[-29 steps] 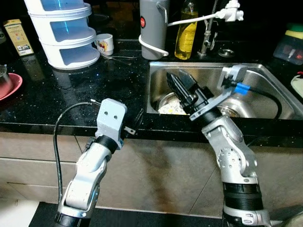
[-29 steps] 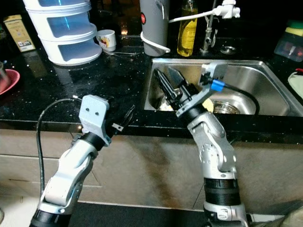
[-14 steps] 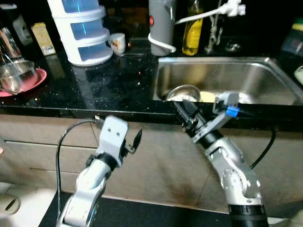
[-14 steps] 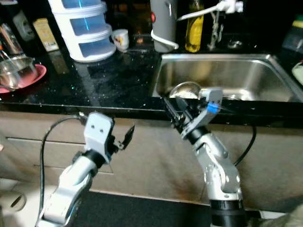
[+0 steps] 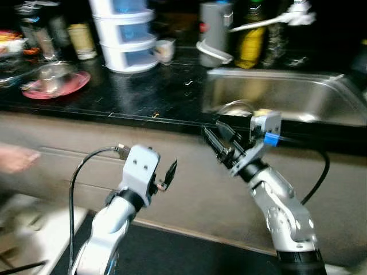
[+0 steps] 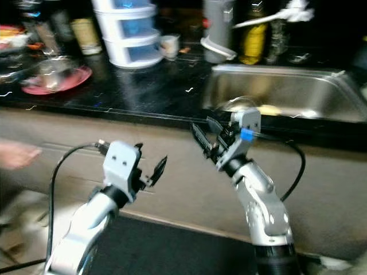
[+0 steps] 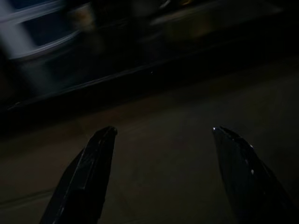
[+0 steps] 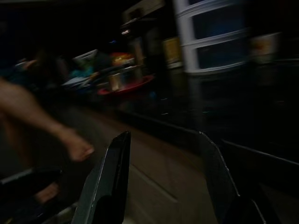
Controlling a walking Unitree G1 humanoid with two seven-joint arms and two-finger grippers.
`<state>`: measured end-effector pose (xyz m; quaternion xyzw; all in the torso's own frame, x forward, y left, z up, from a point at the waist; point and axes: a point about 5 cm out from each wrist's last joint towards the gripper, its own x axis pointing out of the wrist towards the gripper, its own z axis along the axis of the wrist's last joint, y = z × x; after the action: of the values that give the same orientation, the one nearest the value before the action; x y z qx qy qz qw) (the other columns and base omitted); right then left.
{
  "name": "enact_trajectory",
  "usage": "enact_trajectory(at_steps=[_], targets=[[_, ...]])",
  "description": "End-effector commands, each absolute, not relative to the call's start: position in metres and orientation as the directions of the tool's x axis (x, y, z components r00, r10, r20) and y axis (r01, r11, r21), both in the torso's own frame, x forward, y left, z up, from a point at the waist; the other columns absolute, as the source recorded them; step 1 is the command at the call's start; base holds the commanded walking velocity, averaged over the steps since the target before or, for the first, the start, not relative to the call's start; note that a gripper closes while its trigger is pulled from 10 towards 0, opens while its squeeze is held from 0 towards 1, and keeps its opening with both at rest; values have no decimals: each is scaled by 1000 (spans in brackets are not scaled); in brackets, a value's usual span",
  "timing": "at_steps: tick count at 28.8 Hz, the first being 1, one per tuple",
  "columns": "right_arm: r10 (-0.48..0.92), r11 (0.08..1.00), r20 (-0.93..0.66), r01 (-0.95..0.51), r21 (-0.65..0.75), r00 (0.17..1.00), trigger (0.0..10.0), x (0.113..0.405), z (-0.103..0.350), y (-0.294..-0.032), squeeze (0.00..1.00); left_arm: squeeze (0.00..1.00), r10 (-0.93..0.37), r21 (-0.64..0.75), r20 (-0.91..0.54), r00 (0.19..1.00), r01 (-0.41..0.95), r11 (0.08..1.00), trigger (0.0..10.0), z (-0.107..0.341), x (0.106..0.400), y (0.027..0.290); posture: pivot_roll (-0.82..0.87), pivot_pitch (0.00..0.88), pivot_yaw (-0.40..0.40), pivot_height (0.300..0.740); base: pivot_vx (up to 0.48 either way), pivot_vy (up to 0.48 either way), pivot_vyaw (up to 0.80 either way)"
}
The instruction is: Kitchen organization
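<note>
- Two silver arms are raised in front of the cabinet face below the desk (image 5: 143,97), a glossy black speckled stone slab with a straight front edge.
- Left gripper (image 5: 167,175): its black tapered fingers (image 7: 88,172) stand apart with nothing between them, held low before the smooth beige cabinet front (image 5: 74,160).
- Right gripper (image 5: 221,146): long black fingers (image 8: 110,182) likewise spread and empty, just below the desk edge near the sink (image 5: 298,94).
- Sink: brushed stainless steel, rectangular, set into the desk on the robot's right; a rounded metal bowl (image 5: 238,107) rests at its near wall.
- White stacked drawer unit (image 5: 129,34), translucent blue fronts, rounded corners, at the back of the desk; a small white mug (image 5: 166,50) just beside it.
- Grey cylindrical jug (image 5: 215,31) and a yellow bottle (image 5: 252,40) stand behind the sink, near a white tap (image 5: 281,17).
- Red round plate (image 5: 54,86) carries a shiny metal bowl (image 5: 51,71) at the desk's left.
- Person's hand (image 5: 17,157), blurred, at the left edge.
</note>
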<state>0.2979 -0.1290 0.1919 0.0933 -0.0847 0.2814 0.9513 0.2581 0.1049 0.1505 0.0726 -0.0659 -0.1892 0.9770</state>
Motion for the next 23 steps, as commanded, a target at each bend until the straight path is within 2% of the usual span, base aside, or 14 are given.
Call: enact_trajectory(at_steps=[1, 14, 23], targets=[[525, 824, 210, -554, 120, 825, 10000, 297, 191, -128, 0, 0, -385, 161, 93, 918, 368, 916, 10000, 149, 258, 104, -51, 0, 7, 740, 0, 0, 800], [548, 809, 212, -577, 112, 810, 10000, 296, 191, -126, 0, 0, -316, 174, 117, 942, 294, 940, 10000, 156, 269, 114, -56, 0, 6, 740, 0, 0, 800], [550, 808, 218, -580, 108, 806, 10000, 297, 192, -125, 0, 0, -316, 174, 105, 943, 296, 939, 10000, 153, 267, 112, -54, 0, 12, 740, 0, 0, 800]])
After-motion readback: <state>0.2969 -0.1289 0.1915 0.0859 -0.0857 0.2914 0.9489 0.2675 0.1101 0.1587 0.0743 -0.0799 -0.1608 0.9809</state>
